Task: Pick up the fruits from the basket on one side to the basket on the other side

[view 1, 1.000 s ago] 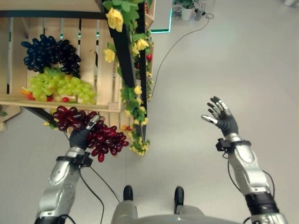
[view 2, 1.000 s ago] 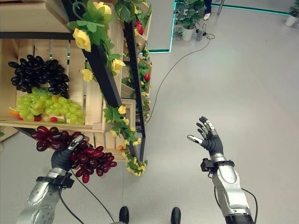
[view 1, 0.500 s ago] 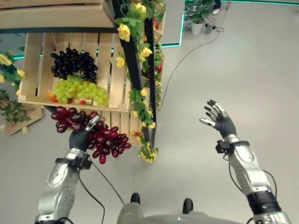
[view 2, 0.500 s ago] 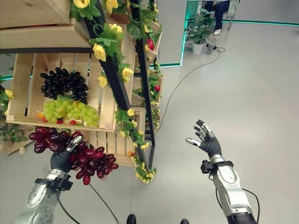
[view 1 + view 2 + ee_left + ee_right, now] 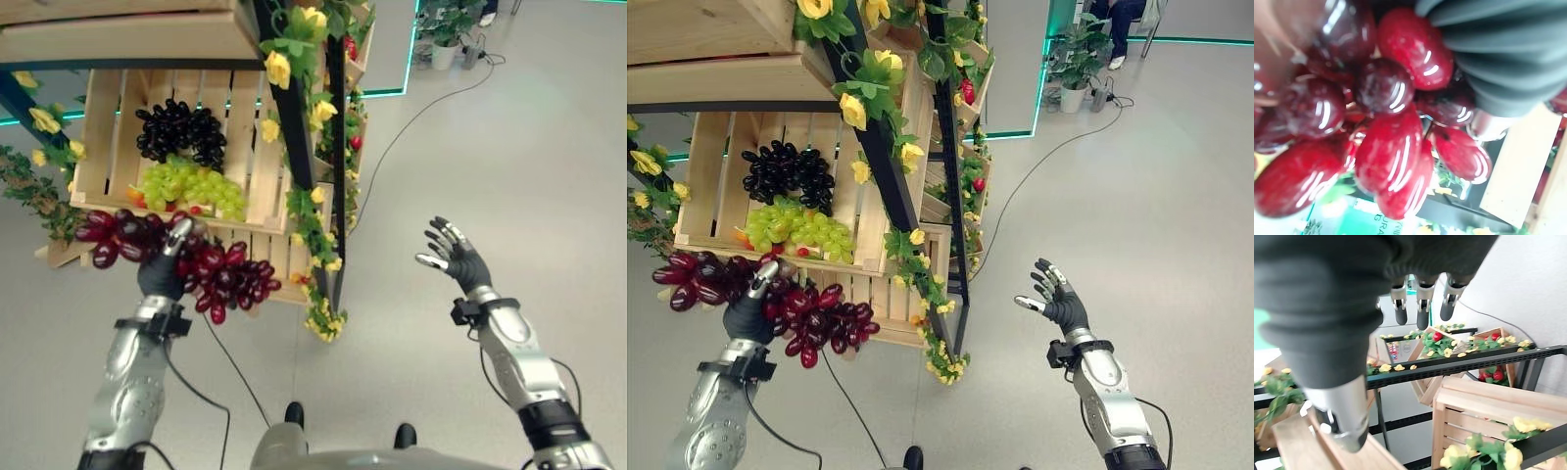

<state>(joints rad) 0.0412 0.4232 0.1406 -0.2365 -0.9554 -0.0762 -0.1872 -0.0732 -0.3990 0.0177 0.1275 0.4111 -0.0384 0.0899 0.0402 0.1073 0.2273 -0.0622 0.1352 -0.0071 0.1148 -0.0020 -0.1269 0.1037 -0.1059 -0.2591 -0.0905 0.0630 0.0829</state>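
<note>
My left hand [image 5: 160, 277] is shut on a long bunch of red grapes [image 5: 227, 277], held just below the front edge of a wooden crate [image 5: 108, 137]. The bunch hangs to both sides of the hand, and its glossy grapes [image 5: 1386, 152] crowd the left wrist view. Inside the crate lie a bunch of black grapes [image 5: 179, 131] and a bunch of green grapes [image 5: 192, 185]. My right hand [image 5: 458, 259] is raised over the bare floor on the right, fingers spread and holding nothing. Its fingers [image 5: 1421, 308] stand straight in the right wrist view.
The crate sits in a black metal rack [image 5: 294, 137] wound with green leaves and yellow flowers [image 5: 277, 67]. Another wooden crate [image 5: 715, 39] sits on the shelf above. A second crate with red fruit [image 5: 965, 93] stands behind the rack. A potted plant [image 5: 1080, 64] and a seated person [image 5: 1127, 15] are far back.
The whole picture has shifted, so the camera has moved. My left hand has lifted the red grapes a little higher and closer to the crate's front edge. The right hand stays raised and spread.
</note>
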